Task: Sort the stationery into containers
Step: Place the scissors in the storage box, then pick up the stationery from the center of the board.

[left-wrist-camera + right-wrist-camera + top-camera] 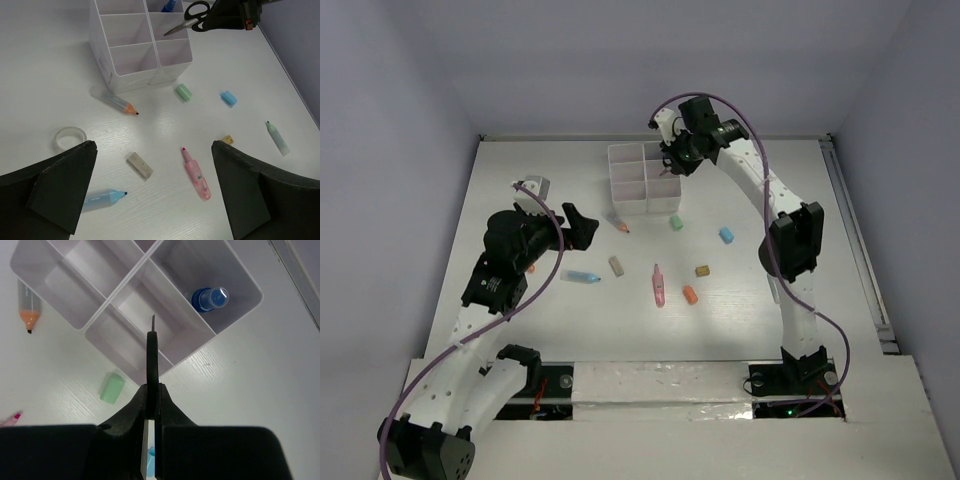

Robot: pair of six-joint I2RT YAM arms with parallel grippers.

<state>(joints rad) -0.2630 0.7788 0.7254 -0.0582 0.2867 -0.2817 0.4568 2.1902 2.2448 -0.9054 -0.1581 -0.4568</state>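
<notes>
The white six-compartment organiser box [642,180] stands at the back middle of the table. My right gripper [672,162] is shut on the black-handled scissors [152,352] and holds them blade-down over the box's middle row; they also show in the left wrist view [192,15]. A bottle with a blue cap [211,298] stands in a corner compartment. My left gripper [582,228] is open and empty above the table, left of the box. Below it lie a pink marker [196,172], a tan eraser [139,165] and a light-blue marker [102,198].
An orange-tipped marker [119,102], a green eraser [183,92] and a blue eraser [228,98] lie in front of the box. A pale-green marker [277,138], a tan bit [228,139], an orange eraser [690,295] and a tape ring [69,138] lie nearby.
</notes>
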